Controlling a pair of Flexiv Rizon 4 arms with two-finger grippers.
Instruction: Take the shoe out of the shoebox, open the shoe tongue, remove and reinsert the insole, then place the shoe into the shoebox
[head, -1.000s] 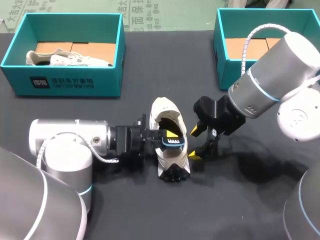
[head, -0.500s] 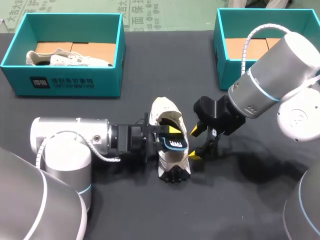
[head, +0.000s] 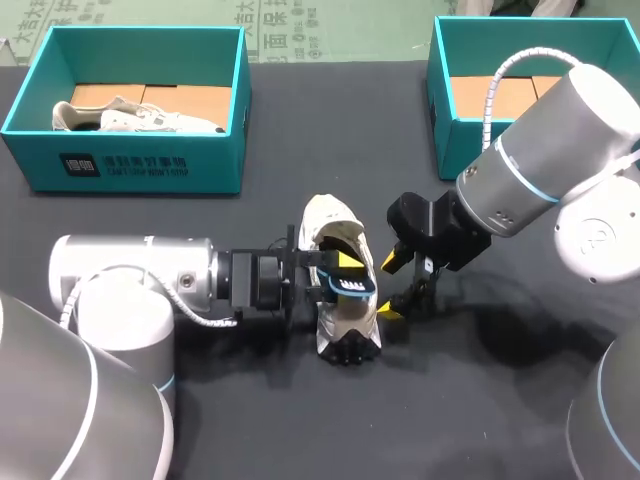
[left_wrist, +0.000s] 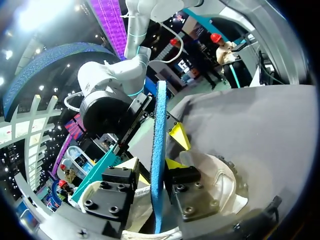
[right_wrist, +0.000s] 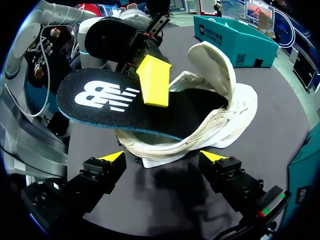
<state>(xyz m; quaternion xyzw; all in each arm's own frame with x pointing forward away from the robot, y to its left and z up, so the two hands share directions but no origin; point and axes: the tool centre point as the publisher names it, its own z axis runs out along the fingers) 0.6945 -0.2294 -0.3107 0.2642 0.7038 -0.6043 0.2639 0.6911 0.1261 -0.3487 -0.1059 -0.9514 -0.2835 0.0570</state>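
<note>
Left tool (head: 345, 272) pinches the insole (right_wrist: 105, 100) over the shoe (head: 342, 325); right tool (right_wrist: 163, 157) gapes beside, shoeboxes (head: 140, 168) behind.

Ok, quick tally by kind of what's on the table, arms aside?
Shoeboxes: 2, one on the left, one on the right
Shoes: 2, one in the left box, one on the table
Insole: 1
Total: 5

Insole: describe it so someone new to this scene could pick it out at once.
At the middle of the black table lies a white shoe. Jutting from its opening, held between the left gripper's fingers, is the insole: the only flat, dark, blue-edged piece, white mark on top.
</note>
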